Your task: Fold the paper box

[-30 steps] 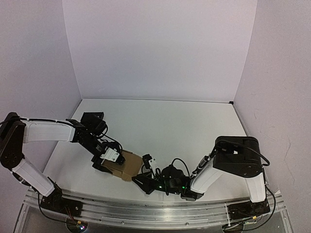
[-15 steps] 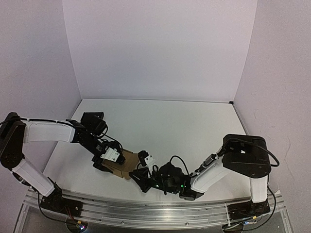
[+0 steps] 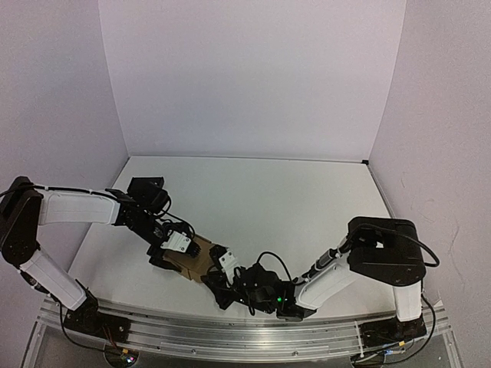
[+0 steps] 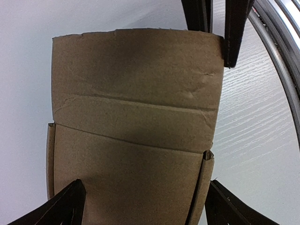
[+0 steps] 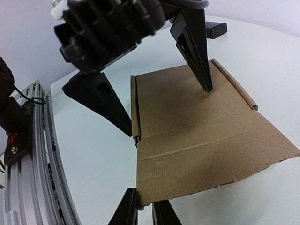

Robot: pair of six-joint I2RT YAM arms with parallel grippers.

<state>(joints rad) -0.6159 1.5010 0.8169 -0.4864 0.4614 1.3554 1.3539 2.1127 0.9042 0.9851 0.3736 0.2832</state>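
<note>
The paper box [image 3: 198, 259] is plain brown cardboard, partly folded, lying between the two arms near the front edge. In the left wrist view it [image 4: 136, 117] fills the frame, with creased panels and thin raised side flaps. My left gripper [image 4: 147, 206] is open. One finger [image 5: 199, 56] presses on the box's inner panel [image 5: 187, 117]. The other finger [image 5: 101, 101] stands on the table outside the side flap. My right gripper [image 5: 145, 213] is shut on a corner of the loose end flap. It also shows in the left wrist view [image 4: 216, 44].
A small black rectangular object [image 5: 215, 29] lies on the white table beyond the box. The aluminium base rail [image 5: 28, 164] runs close along the near edge and also shows in the left wrist view [image 4: 281, 47]. White walls enclose the table [image 3: 253, 192].
</note>
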